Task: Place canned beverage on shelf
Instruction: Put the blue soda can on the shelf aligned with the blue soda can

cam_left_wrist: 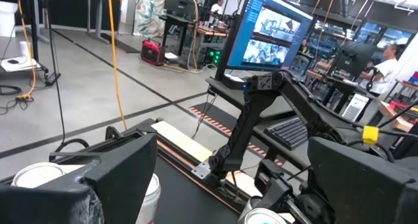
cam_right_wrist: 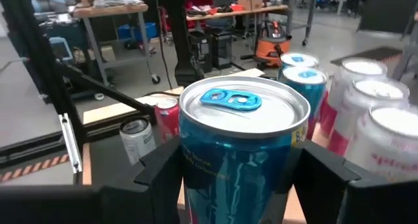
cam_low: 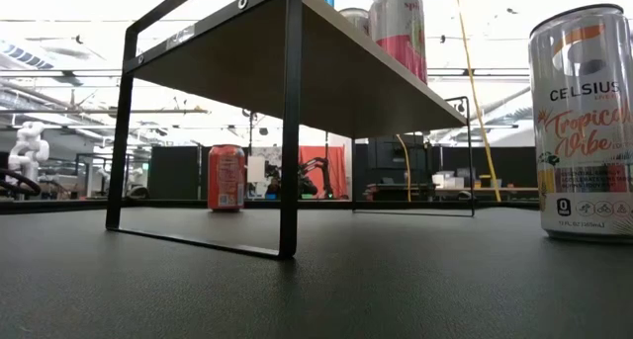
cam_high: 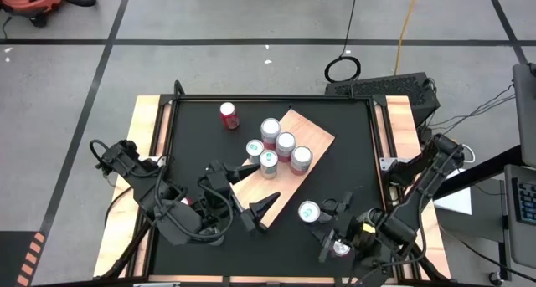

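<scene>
Now the right gripper (cam_high: 322, 210) is clamped on a blue can (cam_right_wrist: 243, 142) just right of the shelf (cam_high: 311, 136); the left gripper (cam_high: 256, 210) waits with its jaws apart.

an orange shop vacuum (cam_high: 40, 1) sits on the grey floor beyond the black tabletop (cam_high: 335, 174). a yellow cable (cam_high: 405, 23) and a coiled black cable (cam_high: 342, 69) lie nearby. a lit monitor (cam_left_wrist: 271, 31) stands beside a keyboard (cam_left_wrist: 292, 131).

The setting was a robotics laboratory or workshop: a monitor (cam_left_wrist: 274, 28) on a stand, cluttered workbenches (cam_right_wrist: 111, 15), a shop vacuum (cam_right_wrist: 274, 49), cables across the taped grey floor (cam_high: 251, 61) (people sat at desks beyond).
</scene>
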Action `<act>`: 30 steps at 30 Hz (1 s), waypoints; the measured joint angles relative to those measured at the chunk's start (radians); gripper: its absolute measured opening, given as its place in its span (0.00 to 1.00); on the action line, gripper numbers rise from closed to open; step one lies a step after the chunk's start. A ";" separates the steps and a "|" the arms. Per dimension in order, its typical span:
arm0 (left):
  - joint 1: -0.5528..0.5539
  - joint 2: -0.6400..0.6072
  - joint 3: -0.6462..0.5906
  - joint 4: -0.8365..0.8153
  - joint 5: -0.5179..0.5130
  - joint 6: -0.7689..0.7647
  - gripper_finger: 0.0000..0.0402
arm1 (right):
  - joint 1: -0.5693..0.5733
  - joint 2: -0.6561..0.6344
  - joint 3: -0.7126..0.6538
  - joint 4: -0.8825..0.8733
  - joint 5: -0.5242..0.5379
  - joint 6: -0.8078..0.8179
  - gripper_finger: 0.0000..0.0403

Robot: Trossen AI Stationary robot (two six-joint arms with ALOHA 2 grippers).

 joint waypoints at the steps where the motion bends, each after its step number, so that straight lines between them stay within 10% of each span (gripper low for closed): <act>1: 0.000 0.000 0.000 0.001 0.000 0.000 0.98 | -0.005 0.000 0.000 0.018 -0.002 -0.038 0.54; 13: -0.001 0.000 0.000 -0.002 0.000 0.004 0.98 | 0.014 -0.161 0.002 -0.042 0.161 -0.141 0.54; 23: -0.001 0.000 0.000 -0.003 -0.002 0.011 0.98 | 0.056 -0.113 0.001 -0.605 0.262 0.530 0.54; 30: 0.000 0.000 0.000 -0.004 -0.006 0.009 0.98 | 0.032 -0.038 0.000 -0.670 0.289 0.681 0.54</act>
